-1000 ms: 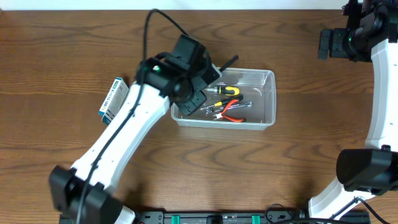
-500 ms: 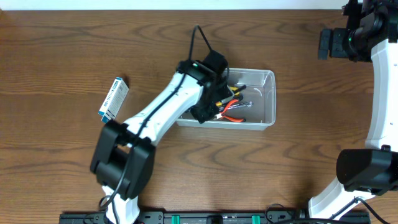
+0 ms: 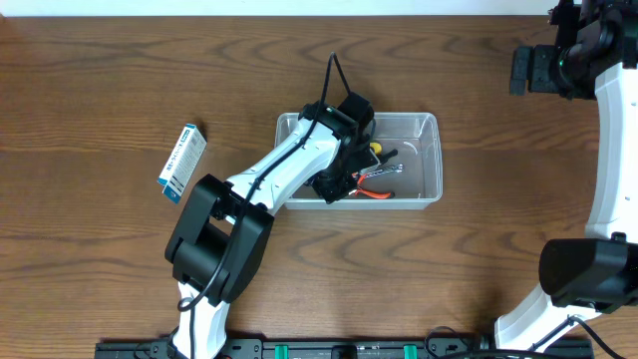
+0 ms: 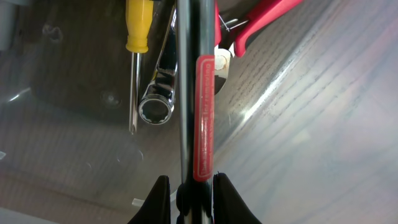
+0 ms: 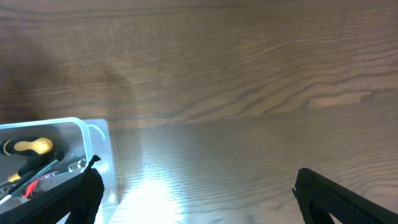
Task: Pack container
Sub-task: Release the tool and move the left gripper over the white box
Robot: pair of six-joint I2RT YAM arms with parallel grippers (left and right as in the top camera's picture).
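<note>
A: Dark metal bar (image 4: 185, 74) w/ red label sits clamped in L gripper (image 4: 191, 186), down inside the container (image 3: 437, 160), mid-table.
B: Risk?
A: If released here it prob. lands across the ring spanner (image 4: 155, 112), screwdriver (image 4: 138, 28) & red pliers (image 4: 261, 18), then props up or rolls.
B: R gripper (image 5: 199, 190)?
A: Jaws wide apart, empty, well away from the container, so no help steadying it.

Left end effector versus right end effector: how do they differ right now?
Left end effector is shut on a dark red-labelled tool; right end effector is open and empty. Left reaches into the container; right hangs over the table, apart from it. Both have black fingers.
</note>
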